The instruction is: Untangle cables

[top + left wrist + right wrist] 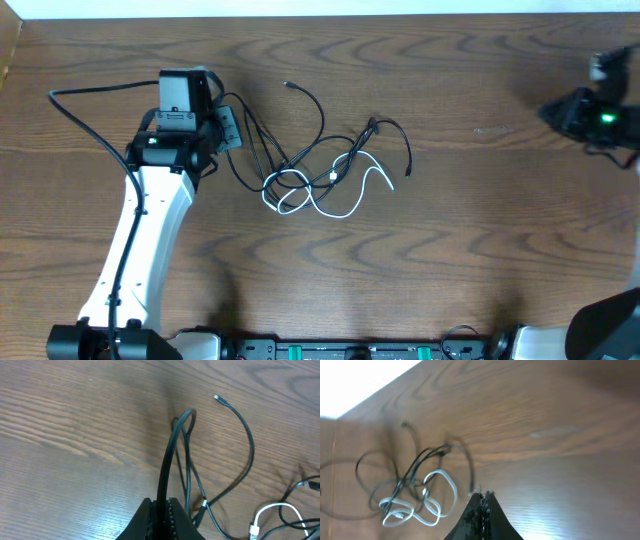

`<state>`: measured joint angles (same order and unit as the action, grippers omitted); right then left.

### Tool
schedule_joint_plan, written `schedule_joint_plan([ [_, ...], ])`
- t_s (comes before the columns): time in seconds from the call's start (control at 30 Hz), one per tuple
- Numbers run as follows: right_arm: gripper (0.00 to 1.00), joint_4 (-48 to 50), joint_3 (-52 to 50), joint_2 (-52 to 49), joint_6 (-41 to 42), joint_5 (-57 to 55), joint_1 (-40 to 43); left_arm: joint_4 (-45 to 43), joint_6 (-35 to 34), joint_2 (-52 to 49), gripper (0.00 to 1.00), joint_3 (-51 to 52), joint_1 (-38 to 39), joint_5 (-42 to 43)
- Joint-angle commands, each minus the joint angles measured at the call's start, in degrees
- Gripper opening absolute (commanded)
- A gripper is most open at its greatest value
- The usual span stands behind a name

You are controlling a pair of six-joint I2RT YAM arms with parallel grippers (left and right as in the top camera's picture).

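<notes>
Cables counted from the overhead view: one white cable [352, 205], and black cables [322, 125] whose exact number I could not fix, because the strands crossed one another too often; at least two loose black ends showed. All lay in one tangle near the middle of the desk [450, 260], with the white cable looping through the lower part of the knot and the black strands spreading above and to either side. One black end with a small plug [216, 397] lay free on the wood, apart from the knot. My left hand [161, 502] was clamped on one black strand at the left edge of the tangle; in the left wrist view that strand rose from between my fingers and bent over into a narrow loop against the desk. A second, thinner black strand ran just beside it. My right hand [482, 496] sat far off at the right edge of the desk, well apart from the cables, its fingers pressed together with nothing between them. In the right wrist view the whole tangle showed blurred, off to the left of my fingers.
</notes>
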<state>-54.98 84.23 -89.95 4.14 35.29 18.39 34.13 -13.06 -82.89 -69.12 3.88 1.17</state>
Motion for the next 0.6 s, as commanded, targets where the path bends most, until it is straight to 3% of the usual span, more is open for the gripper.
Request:
schedule_joint_plan([
  [0.0, 0.06, 0.3, 1.1, -0.2, -1.9, 1.4, -7.5, 0.1, 0.7, -0.2, 0.07, -0.6, 0.6, -0.1],
  [0.2, 0.54, 1.9, 1.0, -2.1, 0.9, 1.5, -21.7, 0.1, 0.7, -0.2, 0.08, -0.6, 0.5, -0.2],
  [0.37, 0.57, 3.2, 1.0, -6.9, 5.5, 1.5, -33.4, 0.1, 0.3, -0.2, 0.07, -0.6, 0.5, -0.3],
  [0.57, 0.55, 7.6, 1.0, -14.0, 10.8, 1.5, -45.3, 0.4, -5.9, -0.2, 0.07, -0.5, -0.2, -0.4],
])
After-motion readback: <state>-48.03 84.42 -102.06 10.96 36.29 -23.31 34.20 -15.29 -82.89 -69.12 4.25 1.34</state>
